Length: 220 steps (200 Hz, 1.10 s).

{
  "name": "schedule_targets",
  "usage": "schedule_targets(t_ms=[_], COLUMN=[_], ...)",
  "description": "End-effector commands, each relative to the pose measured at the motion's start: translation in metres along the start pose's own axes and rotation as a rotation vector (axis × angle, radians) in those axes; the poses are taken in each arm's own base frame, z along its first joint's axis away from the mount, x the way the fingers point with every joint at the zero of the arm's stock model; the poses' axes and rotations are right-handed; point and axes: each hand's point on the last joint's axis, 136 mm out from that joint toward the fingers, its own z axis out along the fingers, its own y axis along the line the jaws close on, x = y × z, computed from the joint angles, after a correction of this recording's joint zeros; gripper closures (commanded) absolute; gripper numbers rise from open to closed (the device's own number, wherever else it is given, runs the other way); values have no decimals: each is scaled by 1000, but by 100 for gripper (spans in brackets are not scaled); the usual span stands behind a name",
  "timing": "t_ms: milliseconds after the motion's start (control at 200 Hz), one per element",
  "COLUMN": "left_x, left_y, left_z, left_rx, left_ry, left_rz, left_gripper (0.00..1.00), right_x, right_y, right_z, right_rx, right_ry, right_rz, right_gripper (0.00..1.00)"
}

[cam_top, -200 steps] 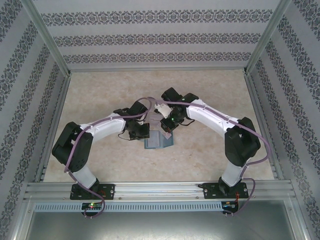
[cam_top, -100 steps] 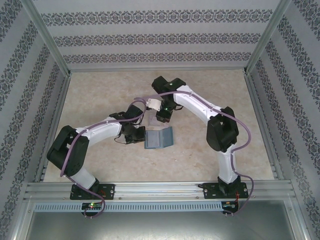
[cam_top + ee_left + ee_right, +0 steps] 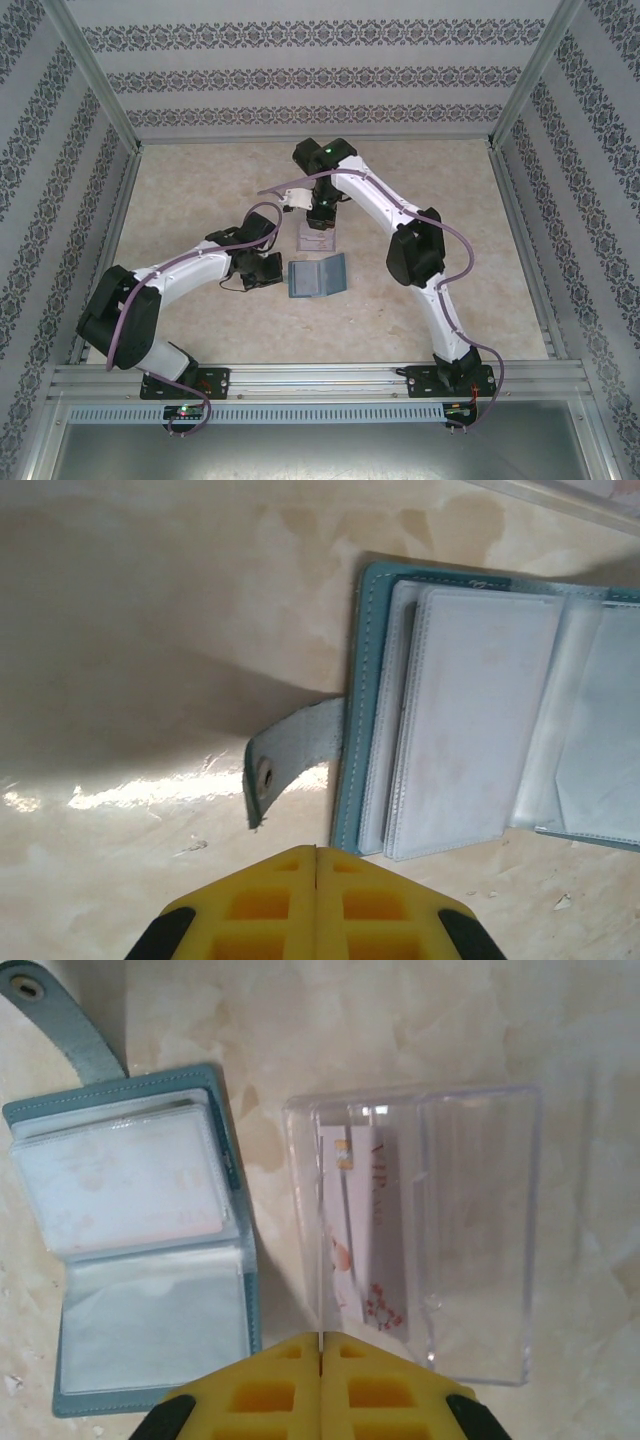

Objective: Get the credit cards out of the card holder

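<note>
**Beside the card holder: cards in the tray**

Just beyond the card holder [image 3: 140,1240], which lies open with its visible sleeves apparently empty, a clear plastic tray [image 3: 470,1230] contains overlapping pale credit cards [image 3: 375,1250]. Your right gripper [image 3: 321,1380] hangs over that tray with its jaws closed. Your left gripper [image 3: 317,900] is near the holder's snap strap [image 3: 290,755], jaws closed on nothing, seemingly placed to steady the holder.

My overhead feed is bright and even. On the left wrist, glare streaks the table [image 3: 150,790] and a soft shadow falls beside the card holder [image 3: 470,720].
</note>
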Motion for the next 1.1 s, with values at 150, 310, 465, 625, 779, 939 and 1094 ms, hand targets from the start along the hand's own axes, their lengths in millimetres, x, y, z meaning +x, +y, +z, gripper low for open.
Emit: schedule_targets(t_ms=[150,310,465,625,779,939,1094], left_x=[1,2,2,3,3,4,3], left_y=[11,12,14,15,16,16,16], left_z=[-6,-4,-5,-3,-2,-2,-2], left_rx=[-34,-41,-46,-49,-50,-52,-53], left_ry=[-2,6,4,8,10,14,13], left_rz=[-35,-39,-44,-48,-49,-49,-50], left_gripper=[96,96,96,96,96,96,96], right_x=[8,12,13,10,9,10,10], right_y=[-4,-11,-11,-6,-3,-3,-4], right_z=[2,10,19,29,39,49,52], right_rx=[-20,-15,-35,-75,-98,-114,-115], right_ry=[59,81,86,76,84,95,96], right_rz=[-86,-96,-100,-103,-103,-93,-91], right_gripper=[94,94,94,93,93,92,88])
